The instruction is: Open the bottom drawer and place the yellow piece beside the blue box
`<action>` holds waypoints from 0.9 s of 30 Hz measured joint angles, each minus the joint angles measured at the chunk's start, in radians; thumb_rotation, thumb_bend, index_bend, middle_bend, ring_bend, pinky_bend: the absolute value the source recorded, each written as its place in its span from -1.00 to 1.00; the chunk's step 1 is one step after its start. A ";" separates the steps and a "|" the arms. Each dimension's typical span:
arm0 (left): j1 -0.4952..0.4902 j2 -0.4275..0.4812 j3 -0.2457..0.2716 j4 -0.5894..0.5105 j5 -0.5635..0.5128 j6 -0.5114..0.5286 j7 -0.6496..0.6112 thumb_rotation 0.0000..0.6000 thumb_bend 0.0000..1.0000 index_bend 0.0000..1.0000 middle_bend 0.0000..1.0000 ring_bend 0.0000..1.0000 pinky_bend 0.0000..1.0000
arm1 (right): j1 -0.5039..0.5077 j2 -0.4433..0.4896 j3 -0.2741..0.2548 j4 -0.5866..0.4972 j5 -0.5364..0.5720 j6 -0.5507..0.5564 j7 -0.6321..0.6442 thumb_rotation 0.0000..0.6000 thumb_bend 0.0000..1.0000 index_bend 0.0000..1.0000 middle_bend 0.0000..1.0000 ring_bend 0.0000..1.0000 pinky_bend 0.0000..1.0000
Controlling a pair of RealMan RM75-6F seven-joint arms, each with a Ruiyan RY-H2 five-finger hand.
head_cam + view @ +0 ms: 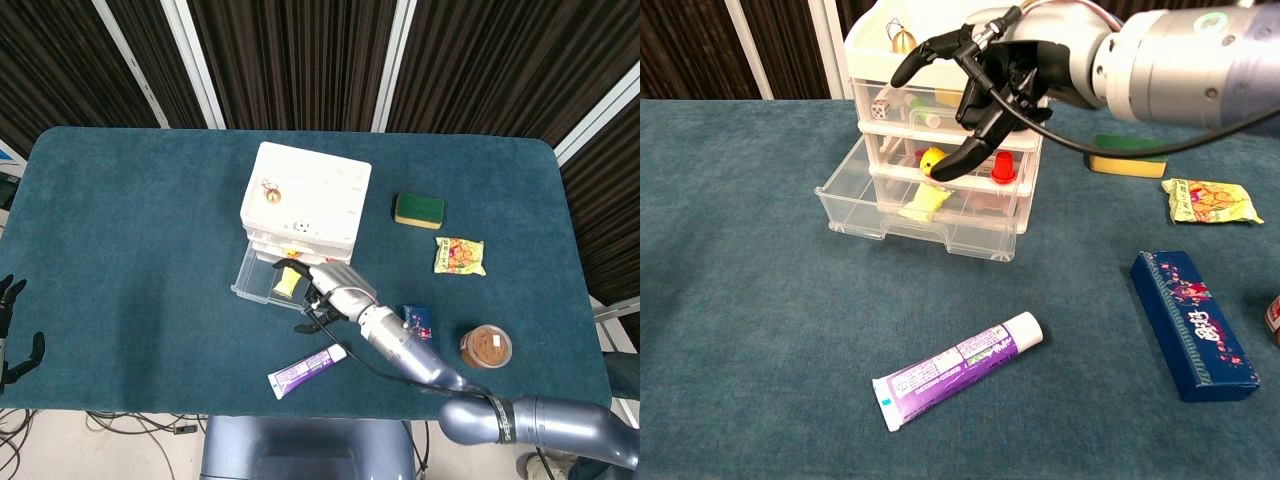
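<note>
Right hand (985, 85): empty, fingers spread, above open bottom drawer (890, 215). Risk: fingers may hit drawer front, missing yellow piece (921, 204).

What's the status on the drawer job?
Right hand open over the open bottom drawer. Yellow piece inside, ungrasped. Left hand idle, open. Path unobstructed.

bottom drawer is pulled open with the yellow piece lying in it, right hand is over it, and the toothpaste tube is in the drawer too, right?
Nearly. The toothpaste tube is not in the bottom drawer; the chest view shows it lying on the table, in front of the drawer unit. The rest holds: the drawer is pulled open, the yellow piece lies in it, and the right hand is above it, holding nothing.
</note>
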 measured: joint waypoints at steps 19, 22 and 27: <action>-0.001 0.004 0.002 -0.003 -0.004 -0.008 -0.005 1.00 -0.04 -0.86 -0.99 -1.00 -1.00 | 0.129 -0.066 -0.142 0.219 -0.191 0.138 -0.341 1.00 -0.68 -0.51 1.00 1.00 1.00; -0.002 0.004 0.002 -0.003 -0.004 -0.008 -0.003 1.00 -0.04 -0.86 -0.99 -1.00 -1.00 | 0.133 -0.086 -0.152 0.230 -0.195 0.152 -0.354 1.00 -0.68 -0.50 1.00 1.00 1.00; -0.002 0.003 0.001 -0.002 -0.005 -0.008 -0.003 1.00 -0.04 -0.86 -0.99 -1.00 -1.00 | 0.143 -0.133 -0.165 0.269 -0.211 0.177 -0.371 1.00 -0.68 -0.45 1.00 1.00 1.00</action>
